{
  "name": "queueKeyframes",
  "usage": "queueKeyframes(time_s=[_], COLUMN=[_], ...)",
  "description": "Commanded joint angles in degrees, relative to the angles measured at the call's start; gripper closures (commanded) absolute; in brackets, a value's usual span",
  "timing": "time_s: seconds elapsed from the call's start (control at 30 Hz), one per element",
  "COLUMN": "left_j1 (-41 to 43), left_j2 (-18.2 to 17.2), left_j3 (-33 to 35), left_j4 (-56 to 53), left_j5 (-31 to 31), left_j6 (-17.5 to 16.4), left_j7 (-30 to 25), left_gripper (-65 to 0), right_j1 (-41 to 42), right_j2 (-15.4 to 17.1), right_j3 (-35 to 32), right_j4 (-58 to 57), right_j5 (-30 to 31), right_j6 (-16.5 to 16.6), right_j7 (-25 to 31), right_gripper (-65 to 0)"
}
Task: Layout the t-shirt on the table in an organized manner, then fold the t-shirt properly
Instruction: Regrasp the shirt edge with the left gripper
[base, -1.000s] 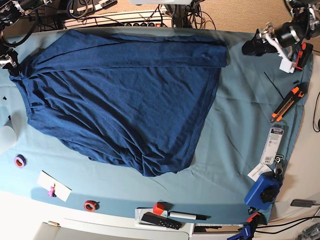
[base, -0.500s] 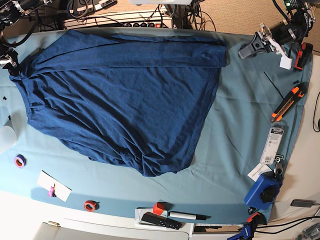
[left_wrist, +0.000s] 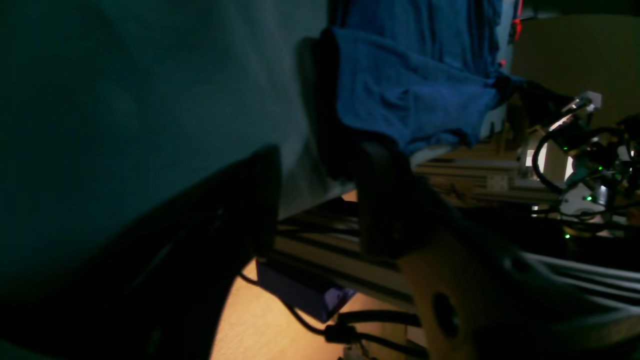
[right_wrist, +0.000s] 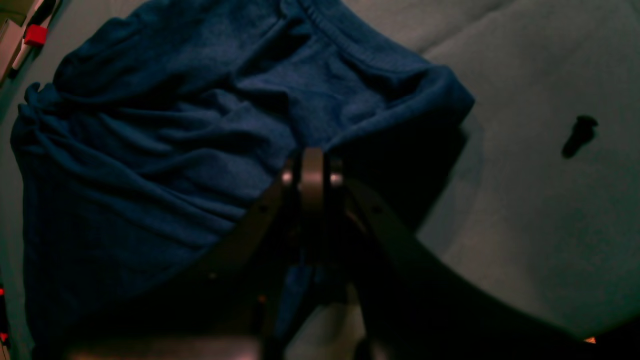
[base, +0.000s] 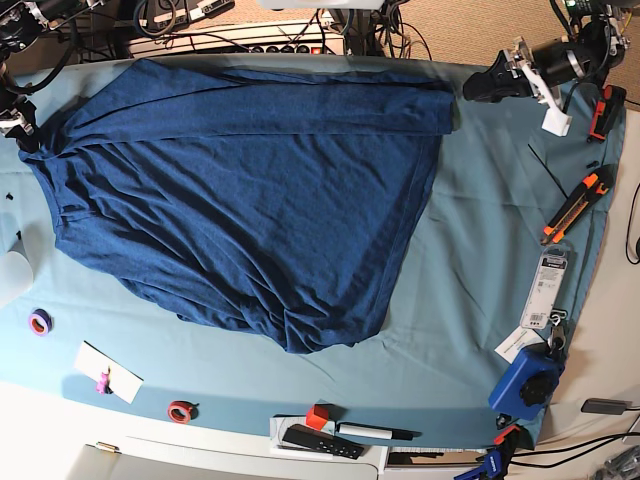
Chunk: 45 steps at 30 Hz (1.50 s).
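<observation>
The shirt (base: 240, 190) lies spread over the counter (base: 470, 260), filling it from centre out to 9 o'clock, its top edge folded in a band along 12 o'clock. The right pincer (right_wrist: 312, 165) is clamped tight on a bunched fold at the shirt's 9 o'clock corner. The left pincer (base: 478, 88) hovers at 1 o'clock, just beside the folded band's end, its jaws partly open and holding nothing. A box cutter (base: 575, 203) lies at 3 o'clock.

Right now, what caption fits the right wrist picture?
Right gripper shut on the t-shirt over the table.
</observation>
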Motion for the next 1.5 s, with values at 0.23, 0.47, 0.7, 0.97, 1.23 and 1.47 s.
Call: queueKeyframes(time_s=[0.23, 0.47, 0.7, 0.97, 1.23, 1.47], left_j1=[-0.81, -0.96, -0.94, -0.96, -0.98, -2.10], left_j2=[0.66, 0.66, 0.68, 0.63, 0.63, 0.66], left_j3=[6.03, 6.03, 6.03, 6.27, 10.45, 10.43], left_j4=[0.66, 0.66, 0.66, 0.68, 0.70, 0.70], left_j5=[3.26, 2.97, 2.84, 3.76, 5.55, 5.42], left_j6=[0.04, 0.00, -0.20, -0.17, 0.04, -2.51], left_j7=[-0.92, -0.90, -0.87, -0.85, -1.14, -1.36], left_gripper=[-24.8, -26.2, -26.2, -25.7, -16.8, 0.0], right_j1=[0.17, 0.17, 0.17, 0.17, 0.17, 0.15], right_j2=[1.66, 1.66, 1.66, 1.66, 1.66, 1.66], right_j3=[0.17, 0.17, 0.17, 0.17, 0.17, 0.17], right_j4=[1.03, 1.03, 1.03, 1.03, 1.03, 1.03], right_j5=[1.36, 1.38, 1.38, 1.38, 1.38, 1.38], right_j6=[0.33, 0.33, 0.33, 0.33, 0.33, 0.35], right_j7=[0.81, 0.81, 0.81, 0.81, 0.83, 0.72], right_gripper=[0.0, 0.0, 0.0, 0.0, 0.0, 0.0])
